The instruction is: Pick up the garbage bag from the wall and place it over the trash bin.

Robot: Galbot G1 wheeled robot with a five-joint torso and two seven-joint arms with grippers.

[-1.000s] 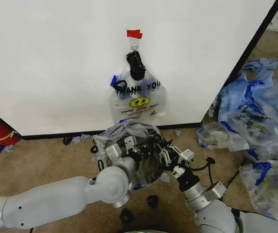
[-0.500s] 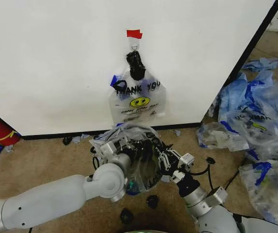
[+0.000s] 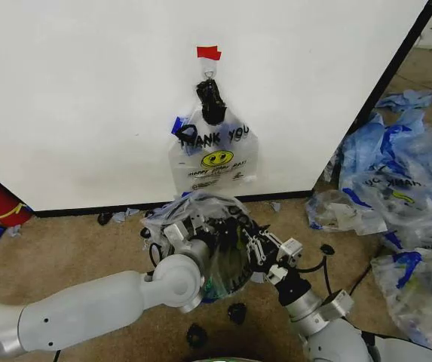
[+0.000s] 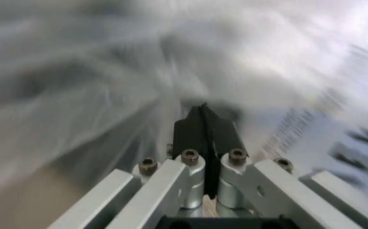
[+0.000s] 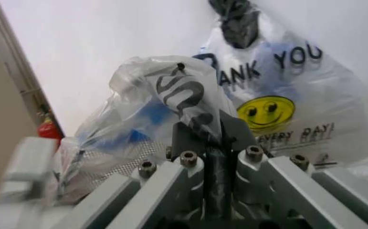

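At the frame's lower centre, the left gripper (image 3: 193,230) and right gripper (image 3: 255,243) hold the garbage bag (image 3: 204,207) over the trash bin (image 3: 227,256). Above it, a bundle of bags (image 3: 214,154) hangs on the wall (image 3: 87,90).

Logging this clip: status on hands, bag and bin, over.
Left hand and right hand both shut on thin see-through plastic garbage bag, spread over black wire-mesh trash bin. Tied bundle of bags hangs on white wall behind.

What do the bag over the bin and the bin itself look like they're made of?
The crinkled see-through garbage bag looks like thin glossy plastic film: it wrinkles and shines. The round black trash bin beneath seems to be metal wire mesh, judging by its fine grid.
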